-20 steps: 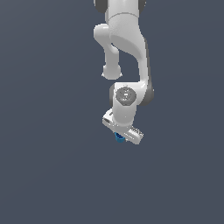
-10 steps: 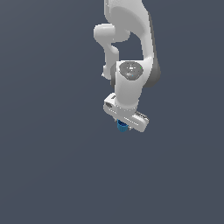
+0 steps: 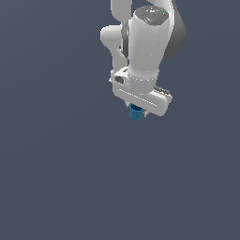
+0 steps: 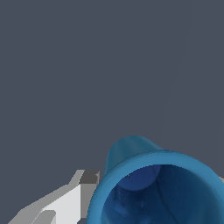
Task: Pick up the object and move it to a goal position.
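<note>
- Small blue ribbed cup-like cylinder hangs just under the white gripper, a little above and right of the exterior frame's centre; most of it shows below the hand.
- Fingers appear closed on the cup: in the wrist view its hollow mouth fills the lower right, with one pale finger alongside at lower left. The other finger is mostly hidden, so the grip is my judgement.
- Holding it near the rim probably keeps it steady for carrying.
- White arm rises to the top edge.
- Plain grey ground surrounds everything; no obstacle or goal marker is visible.
</note>
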Robot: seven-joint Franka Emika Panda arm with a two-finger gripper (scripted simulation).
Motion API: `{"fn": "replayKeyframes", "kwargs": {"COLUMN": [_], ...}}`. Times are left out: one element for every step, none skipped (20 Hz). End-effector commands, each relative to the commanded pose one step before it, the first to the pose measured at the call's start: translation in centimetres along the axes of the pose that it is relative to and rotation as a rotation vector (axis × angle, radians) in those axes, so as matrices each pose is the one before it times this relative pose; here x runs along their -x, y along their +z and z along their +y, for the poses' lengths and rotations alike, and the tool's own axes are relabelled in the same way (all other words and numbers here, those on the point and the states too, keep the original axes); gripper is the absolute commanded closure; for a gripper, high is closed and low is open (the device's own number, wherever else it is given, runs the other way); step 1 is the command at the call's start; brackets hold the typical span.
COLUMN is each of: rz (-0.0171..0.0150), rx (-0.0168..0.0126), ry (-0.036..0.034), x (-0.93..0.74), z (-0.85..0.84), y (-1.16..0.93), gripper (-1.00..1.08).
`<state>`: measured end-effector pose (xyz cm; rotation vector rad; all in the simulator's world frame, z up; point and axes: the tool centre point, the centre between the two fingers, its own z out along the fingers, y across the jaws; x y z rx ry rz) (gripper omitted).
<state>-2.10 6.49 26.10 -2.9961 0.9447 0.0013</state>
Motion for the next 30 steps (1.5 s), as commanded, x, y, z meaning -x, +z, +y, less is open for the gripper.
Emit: {"fn": "replayKeyframes", "kwargs": {"rz": [0.00080, 0.00046, 0.00000, 0.00000, 0.00000, 0.00000, 0.00000, 0.00000, 0.00000, 0.00000, 0.00000, 0.00000, 0.00000, 0.00000, 0.00000, 0.00000, -0.00003, 0.00000, 0.00000, 0.00000, 0.00000, 0.00000, 0.00000, 0.00000, -0.00040, 0.00000, 0.00000, 0.00000, 0.00000, 0.00000], "rx": [-0.00014, 0.00045, 0.00000, 0.00000, 0.00000, 0.00000, 0.00000, 0.00000, 0.00000, 0.00000, 0.00000, 0.00000, 0.00000, 0.00000, 0.00000, 0.00000, -0.00010, 0.00000, 0.00000, 0.00000, 0.00000, 0.00000, 0.00000, 0.00000, -0.00038, 0.00000, 0.00000, 0.00000, 0.00000, 0.00000], "ry": [0.00025, 0.00026, 0.00000, 0.00000, 0.00000, 0.00000, 0.00000, 0.00000, 0.00000, 0.00000, 0.00000, 0.00000, 0.00000, 0.00000, 0.00000, 0.00000, -0.00068, 0.00000, 0.00000, 0.00000, 0.00000, 0.00000, 0.00000, 0.00000, -0.00042, 0.00000, 0.00000, 0.00000, 0.00000, 0.00000], "x": [0.847, 0.321, 0.314, 0.308, 0.302, 0.296, 0.290, 0.281, 0.270, 0.258, 0.244, 0.228, 0.211, 0.193, 0.175, 0.157, 0.167, 0.128, 0.115, 0.103, 0.090, 0.077, 0.063, 0.050, 0.033, 0.022, 0.008, -0.007, -0.019, -0.012], "z": [0.238, 0.074, 0.073, 0.069, 0.066, 0.063, 0.059, 0.054, 0.048, 0.043, 0.038, 0.034, 0.028, 0.022, 0.015, 0.009, -0.018, 0.002, 0.001, -0.001, -0.002, -0.004, -0.006, -0.008, -0.009, -0.013, -0.016, -0.018, -0.019, -0.009], "y": [-3.106, -1.207, -1.197, -1.180, -1.164, -1.149, -1.134, -1.107, -1.076, -1.037, -0.988, -0.929, -0.868, -0.808, -0.749, -0.691, -0.639, -0.583, -0.529, -0.476, -0.422, -0.368, -0.315, -0.261, -0.207, -0.155, -0.102, -0.049, 0.001, 0.015], "gripper": [1.08, 1.08, 1.08, 1.08, 1.08, 1.08, 1.08, 1.08, 1.08, 1.08, 1.08, 1.08, 1.08, 1.08, 1.08, 1.08, 1.08, 1.08, 1.08, 1.08, 1.08, 1.08, 1.08, 1.08, 1.08, 1.08, 1.08, 1.08, 1.08, 1.08]}}
